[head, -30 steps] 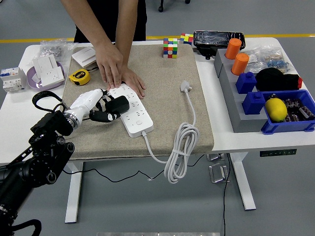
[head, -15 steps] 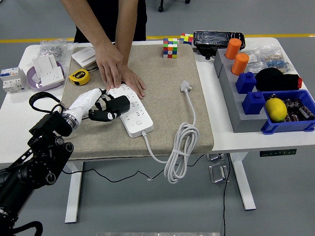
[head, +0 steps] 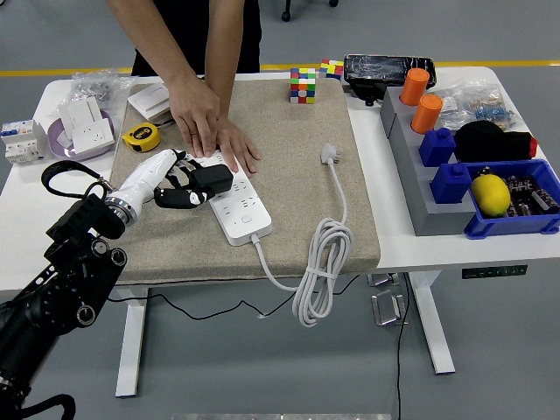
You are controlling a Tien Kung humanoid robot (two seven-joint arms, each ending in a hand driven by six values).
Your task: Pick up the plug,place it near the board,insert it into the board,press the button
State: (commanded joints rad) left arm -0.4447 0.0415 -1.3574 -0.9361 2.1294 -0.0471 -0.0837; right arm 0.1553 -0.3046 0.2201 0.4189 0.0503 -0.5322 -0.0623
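Plug (head: 210, 180) is gripped in the left hand (head: 175, 182), held over the board's (head: 233, 199) far end, which is steadied by a person's hands (head: 210, 129). Insertion is judged under way; alignment over a socket and a downward push are called for.

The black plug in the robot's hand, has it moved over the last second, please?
Yes. The black plug has shifted slightly up and away, toward the power strip's far end.

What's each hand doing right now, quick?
Left hand: shut on the black plug, over the power strip.
Right hand: not in view.
Person's hands: pressing flat on the strip's far end.
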